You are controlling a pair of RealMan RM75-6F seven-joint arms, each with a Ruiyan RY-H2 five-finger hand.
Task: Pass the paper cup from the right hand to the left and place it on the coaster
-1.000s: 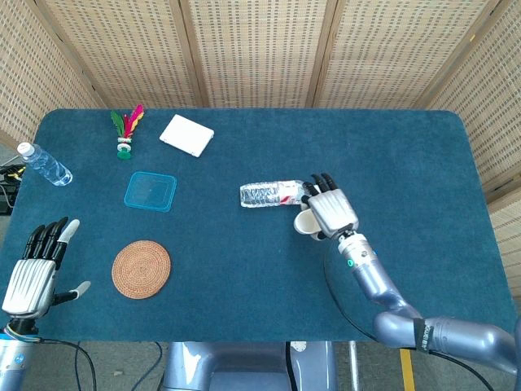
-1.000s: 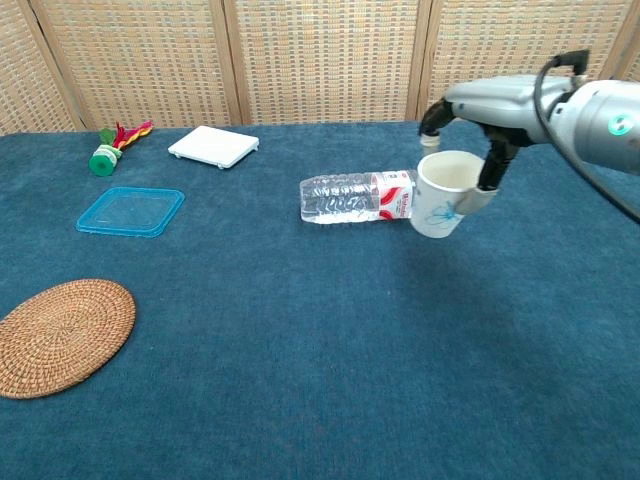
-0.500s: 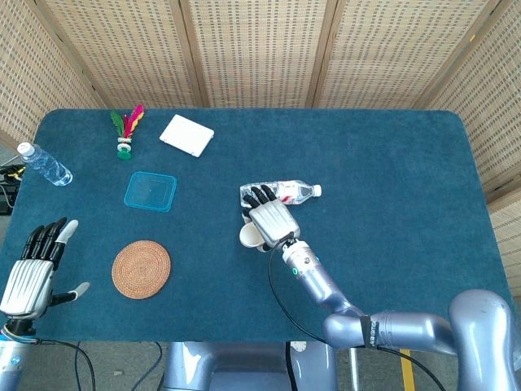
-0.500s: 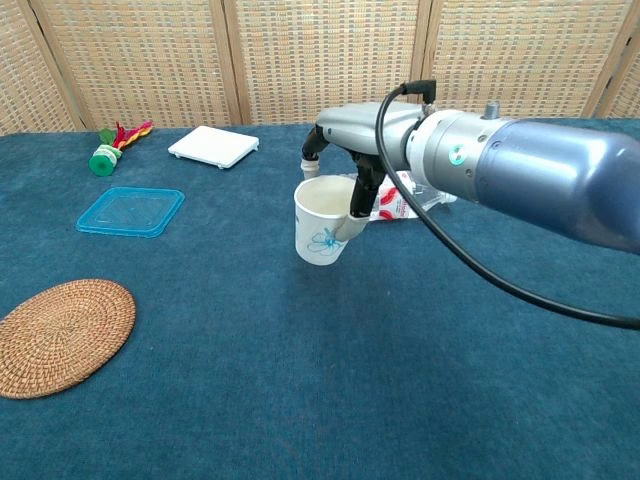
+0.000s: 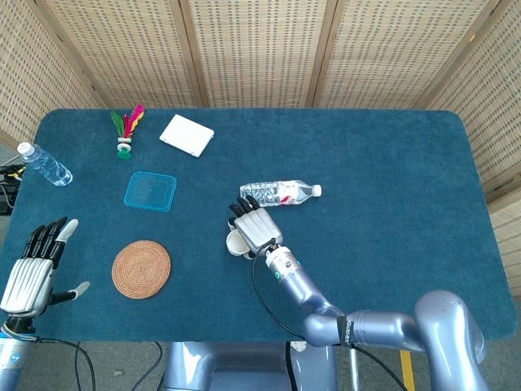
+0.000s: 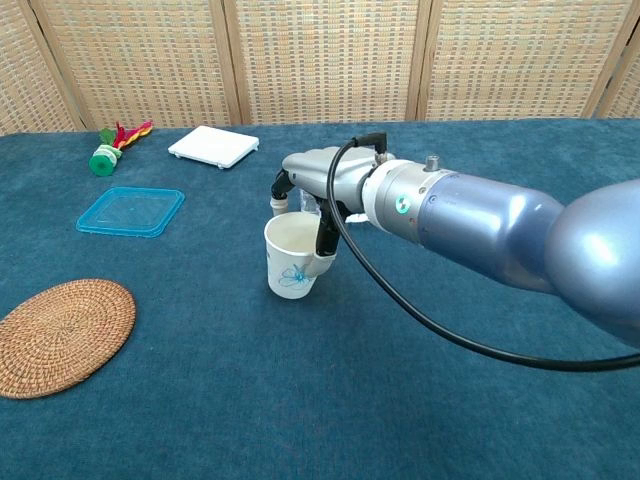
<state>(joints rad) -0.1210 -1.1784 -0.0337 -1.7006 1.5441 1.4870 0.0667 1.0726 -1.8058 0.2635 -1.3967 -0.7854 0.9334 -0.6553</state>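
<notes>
Setting the cup down on the table is the step I have in hand, and it is not yet made. At the lower left of the head view my left hand (image 5: 31, 273) waits with its fingers apart and holding nothing, out of the chest view altogether. Just right of it lies the coaster (image 5: 142, 269), bare, well apart from the cup. Near the middle of the frame my right hand (image 6: 308, 196) grips the paper cup (image 6: 291, 256) round its wall from the side, thumb and fingers on the outside, the cup upright and seemingly just clear of the table (image 5: 391, 155). To do this well I judge I should keep the cup level, bring it toward the left and let it stand on the table before I release it. The cup looks empty inside. The blue container lid (image 5: 151, 191) at upper left holds nothing; the water bottle (image 5: 279, 193) lies on its side just beyond the right hand.
</notes>
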